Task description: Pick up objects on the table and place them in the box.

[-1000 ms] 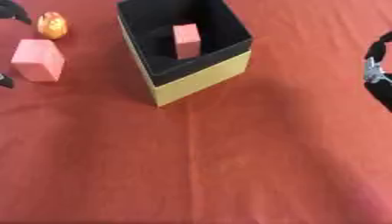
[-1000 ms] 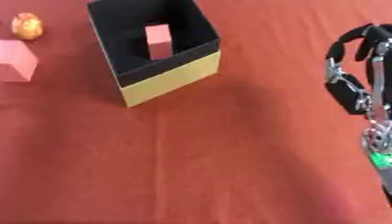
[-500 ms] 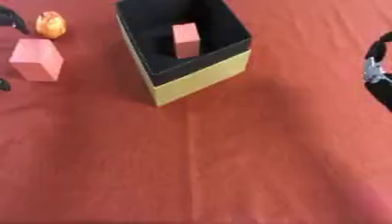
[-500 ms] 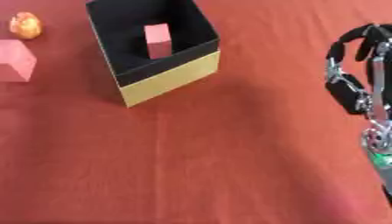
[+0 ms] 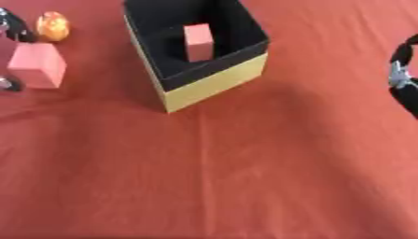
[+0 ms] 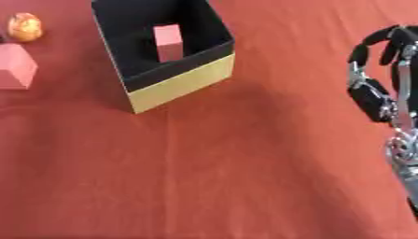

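Left hand (image 5: 11, 32) sitting around pink block (image 5: 37, 64), left of box (image 5: 214, 81); grasp impossible to tell. Block looking rigid, light, best pinched across flat sides. Right hand (image 6: 384, 88) idling, fingers curled, holding nothing.

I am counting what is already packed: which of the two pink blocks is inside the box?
The smaller pink block, standing upright on the black floor of the box. The larger pink block is outside on the red cloth, left of the box, below the orange object.

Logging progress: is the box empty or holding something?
Not empty: the box holds one pink block, standing upright against its black inner wall.
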You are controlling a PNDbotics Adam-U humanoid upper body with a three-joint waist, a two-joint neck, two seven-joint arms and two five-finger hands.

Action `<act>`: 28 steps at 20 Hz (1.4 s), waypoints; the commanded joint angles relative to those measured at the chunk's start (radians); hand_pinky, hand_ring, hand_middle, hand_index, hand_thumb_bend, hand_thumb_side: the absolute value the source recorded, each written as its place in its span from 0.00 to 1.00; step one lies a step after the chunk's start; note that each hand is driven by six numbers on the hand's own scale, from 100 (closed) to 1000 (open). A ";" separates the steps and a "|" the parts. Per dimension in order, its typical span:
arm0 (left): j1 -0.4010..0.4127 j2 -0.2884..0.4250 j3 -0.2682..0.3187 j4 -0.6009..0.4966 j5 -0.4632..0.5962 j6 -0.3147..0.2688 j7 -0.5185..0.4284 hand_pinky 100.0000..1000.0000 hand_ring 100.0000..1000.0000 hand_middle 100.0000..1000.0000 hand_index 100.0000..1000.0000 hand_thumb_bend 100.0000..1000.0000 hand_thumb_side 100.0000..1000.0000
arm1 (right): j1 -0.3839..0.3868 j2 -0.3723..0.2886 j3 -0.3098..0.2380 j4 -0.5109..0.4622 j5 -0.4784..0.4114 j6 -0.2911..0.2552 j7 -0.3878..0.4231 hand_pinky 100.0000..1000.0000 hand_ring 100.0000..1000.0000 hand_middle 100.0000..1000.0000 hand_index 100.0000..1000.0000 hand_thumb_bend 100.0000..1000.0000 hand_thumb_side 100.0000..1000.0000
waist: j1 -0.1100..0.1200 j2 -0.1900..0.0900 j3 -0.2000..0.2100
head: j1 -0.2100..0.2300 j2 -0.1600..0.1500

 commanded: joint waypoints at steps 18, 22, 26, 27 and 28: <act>-0.252 -0.178 0.037 -0.154 0.272 -0.009 -0.218 0.38 0.55 0.56 0.68 0.17 0.06 | -0.009 -0.021 -0.008 -0.016 0.004 -0.001 0.012 0.00 0.06 0.21 0.46 0.00 0.00 | 0.009 -0.032 -0.002 | 0.007 0.005; -0.317 -0.280 0.038 -0.116 0.217 0.028 -0.187 0.38 0.55 0.56 0.69 0.15 0.05 | -0.015 -0.020 -0.004 -0.016 0.001 -0.003 0.013 0.00 0.06 0.21 0.46 0.00 0.00 | 0.012 -0.028 -0.011 | 0.015 0.005; -0.357 -0.354 0.038 -0.054 0.136 0.039 -0.152 0.39 0.55 0.56 0.69 0.19 0.06 | -0.022 -0.020 -0.001 -0.016 -0.002 -0.007 0.014 0.00 0.06 0.21 0.46 0.00 0.00 | 0.015 -0.024 -0.022 | 0.019 0.005; -0.365 -0.368 0.039 -0.036 0.108 0.040 -0.144 0.39 0.56 0.56 0.69 0.20 0.06 | -0.023 -0.020 0.000 -0.016 -0.003 -0.008 0.015 0.00 0.06 0.21 0.46 0.00 0.00 | 0.016 -0.023 -0.025 | 0.021 0.005; -0.370 -0.380 0.041 -0.019 0.082 0.040 -0.133 0.39 0.56 0.56 0.69 0.23 0.06 | -0.024 -0.020 0.000 -0.016 -0.003 -0.008 0.015 0.00 0.06 0.21 0.46 0.00 0.00 | 0.016 -0.023 -0.028 | 0.023 0.005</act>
